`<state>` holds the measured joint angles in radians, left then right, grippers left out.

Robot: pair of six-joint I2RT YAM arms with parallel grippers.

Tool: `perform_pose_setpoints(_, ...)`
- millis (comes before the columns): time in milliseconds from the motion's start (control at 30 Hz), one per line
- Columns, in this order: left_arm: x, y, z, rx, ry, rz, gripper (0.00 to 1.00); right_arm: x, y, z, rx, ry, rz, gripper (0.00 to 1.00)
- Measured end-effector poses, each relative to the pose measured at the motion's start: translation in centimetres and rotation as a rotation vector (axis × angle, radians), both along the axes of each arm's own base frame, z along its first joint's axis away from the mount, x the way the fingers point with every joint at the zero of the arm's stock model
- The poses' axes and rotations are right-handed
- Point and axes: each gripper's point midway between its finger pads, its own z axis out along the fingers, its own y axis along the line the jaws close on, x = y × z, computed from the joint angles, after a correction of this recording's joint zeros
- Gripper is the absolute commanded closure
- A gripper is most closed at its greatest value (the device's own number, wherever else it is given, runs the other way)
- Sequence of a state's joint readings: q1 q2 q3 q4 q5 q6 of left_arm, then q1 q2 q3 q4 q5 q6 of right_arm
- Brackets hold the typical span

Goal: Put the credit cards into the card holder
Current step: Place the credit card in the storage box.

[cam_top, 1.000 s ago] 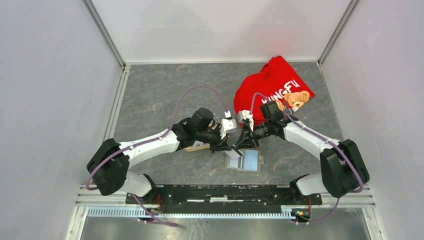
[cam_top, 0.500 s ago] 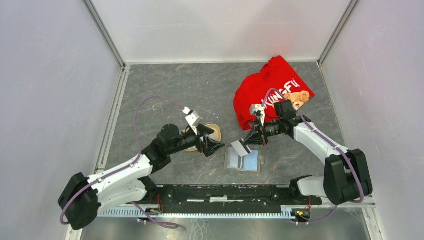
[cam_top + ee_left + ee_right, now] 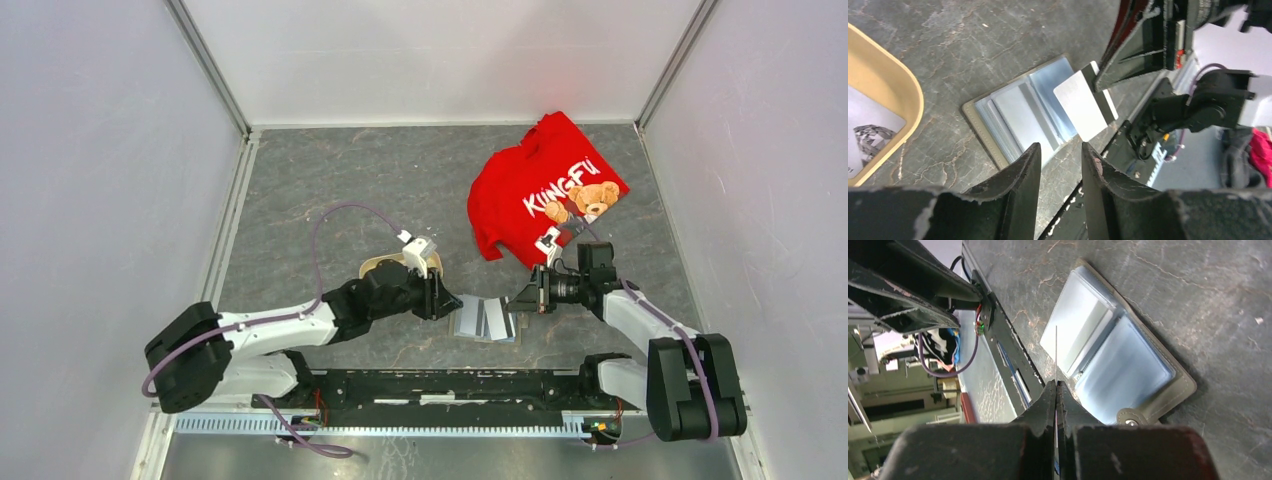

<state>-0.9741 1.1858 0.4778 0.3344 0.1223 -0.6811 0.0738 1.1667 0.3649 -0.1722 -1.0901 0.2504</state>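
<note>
Top external looks down from above and behind the near edge; both wrist cameras, low and close, face the card holder (image 3: 1020,112) from opposite sides.

Held card (image 3: 1083,105) over open card holder (image 3: 1018,115), beige tray (image 3: 910,107) near its left, red shirt (image 3: 545,185) well apart behind.

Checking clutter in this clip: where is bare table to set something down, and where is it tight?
Bare table lies between the back wall, the tray and the shirt. Tight: the card holder, flanked by the left hand and the right hand gripping a card.
</note>
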Motion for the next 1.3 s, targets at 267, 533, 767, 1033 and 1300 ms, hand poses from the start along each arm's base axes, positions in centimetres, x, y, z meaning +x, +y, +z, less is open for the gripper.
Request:
perform_pose_setpoints(267,0.9,0.2,-3.7,0.172,0.027,0.105,0.52,0.2,-0.6,-1.6,-0.054,0.085,-0.114,1.00)
perform_pose_setpoints(533,0.8,0.1,-6.4,0.272,0.030,0.133,0.53,0.5,-0.5,-2.0,-0.042,0.103,-0.154,1.00)
perform_pose_setpoints(767,0.6,-0.3,-6.2,0.251,0.038,0.153,0.58,2.5,-0.8,-1.1,-0.004,0.028,-0.216,1.00)
perform_pose_setpoints(1033,0.1,-0.2,-7.2,0.229,0.096,0.189,0.58,2.2,-0.8,-1.4,0.032,0.068,-0.256,1.00)
perform_pose_setpoints(1300,-0.7,0.9,-7.9,0.151,0.117,0.214,0.54,3.7,-1.2,-0.3,0.057,-0.023,-0.293,1.00)
